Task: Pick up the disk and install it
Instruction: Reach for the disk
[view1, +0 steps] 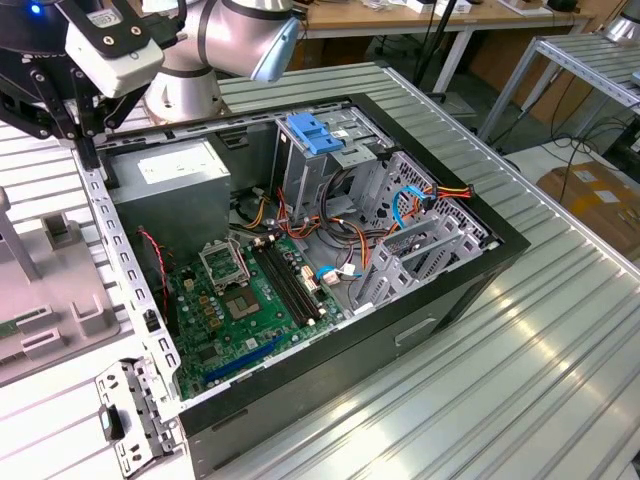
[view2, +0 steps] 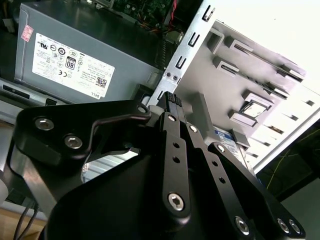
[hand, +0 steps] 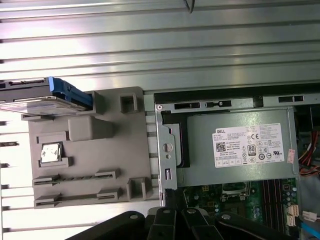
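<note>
The open black computer case (view1: 440, 290) is lying on its side on the ribbed aluminium table (view1: 520, 390), with its green motherboard (view1: 240, 300) facing up. The arm's black gripper (view1: 90, 158) is hanging over the case's perforated metal rear rim. It is right beside the grey box-shaped power supply with a white sticker (view1: 165, 185), which is sitting in the case's corner. In the second wrist view the gripper (view2: 170, 100) is pointing at that rim. Its jaws are together, but whether it is touching the rim cannot be told.

The flat silver-metal disk with a blue plastic side rail (hand: 35, 97) is resting outside the case, well apart from the gripper. It is sitting on the far corner of a grey plastic fixture tray (hand: 85, 150), which is lying just beside the case's rear rim. A small square silver chip (hand: 50, 152) is sitting in a pocket of the same tray. Inside the case, a tall metal cage with a blue plastic cap (view1: 318, 135) is standing next to the power supply.
</note>
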